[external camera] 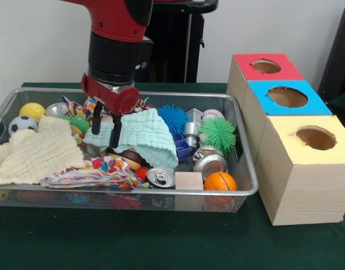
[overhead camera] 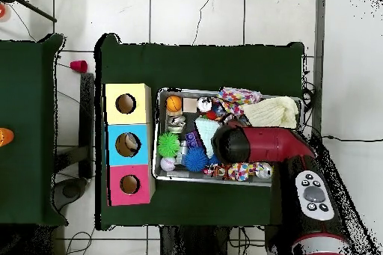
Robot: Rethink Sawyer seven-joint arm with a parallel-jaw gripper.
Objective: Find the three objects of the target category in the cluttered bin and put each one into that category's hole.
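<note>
In the front view your gripper (external camera: 106, 125) hangs in the left-centre of the frame, its dark fingers fully open and straddling the left edge of the mint cloth (external camera: 141, 138); they do not yet pinch that edge. The cloth spreads rightward from the tool across the middle of the wire bin (external camera: 248, 183), so any lift peels it from the left.

Which category you are after is not shown. Left of the gripper lie a yellow ball (external camera: 32, 111), a soccer ball (external camera: 21, 124) and a cream cloth (external camera: 43, 154). Right of the cloth come a blue spiky ball (external camera: 173, 118), a green spiky ball (external camera: 217, 134), cans (external camera: 209, 164) and an orange ball (external camera: 220, 181). At far right stand the red hole (external camera: 266, 66), blue hole (external camera: 287, 97) and yellow hole (external camera: 315, 137), well apart from the tool, with the bin's right wall between.
</note>
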